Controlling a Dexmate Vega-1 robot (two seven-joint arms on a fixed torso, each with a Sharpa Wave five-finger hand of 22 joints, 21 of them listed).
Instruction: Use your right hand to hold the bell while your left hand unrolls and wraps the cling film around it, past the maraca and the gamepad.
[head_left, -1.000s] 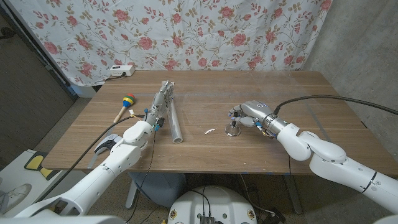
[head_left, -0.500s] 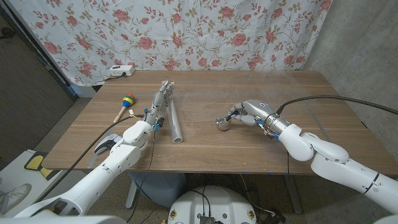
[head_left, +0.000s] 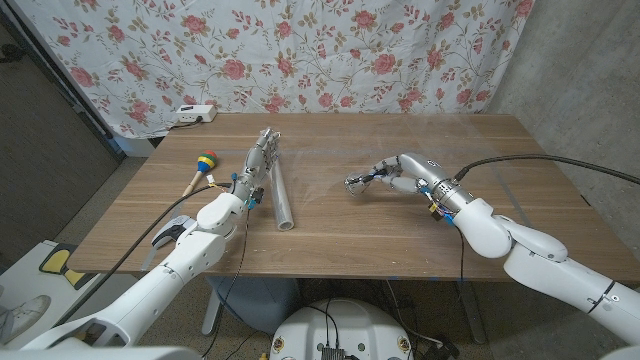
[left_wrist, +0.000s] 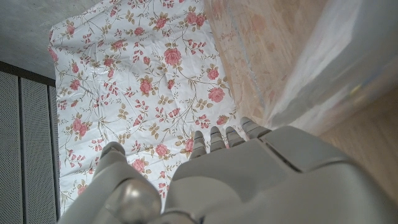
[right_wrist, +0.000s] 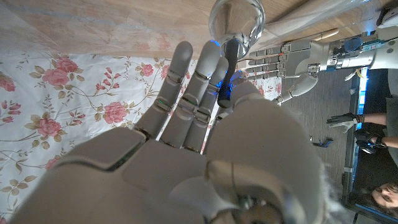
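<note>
Floral cloth (head_left: 300, 60), white with pink roses, hangs as a soft backdrop behind the bench (head_left: 330, 225), a rectangular slab of brown wood grain with a matte finish. Both arms are smooth white shells with black cables running along them.

On the bench's left half lies the cling film (head_left: 281, 195), a long grey tube with a glossy, translucent sheet showing pale and hazy in the left wrist view (left_wrist: 323, 74). The left hand (head_left: 258, 170) stretches along the roll's left side, its grey fingers (left_wrist: 217, 138) straight and side by side, just beside the tube; they do not grip it.

Well apart, toward the bench's middle right, the right hand (head_left: 395, 177) holds the bell (head_left: 356, 186), a small rounded piece of shiny metal. In the right wrist view the bell (right_wrist: 235, 22) shows as a polished reflective dome at the ends of the fingers (right_wrist: 186, 87), which close around its stem.

Near the left edge lies the maraca (head_left: 203, 168), a slim wooden handle with a rounded head banded in bright colours. By the far left corner sits a small white boxy object (head_left: 194, 114).
</note>
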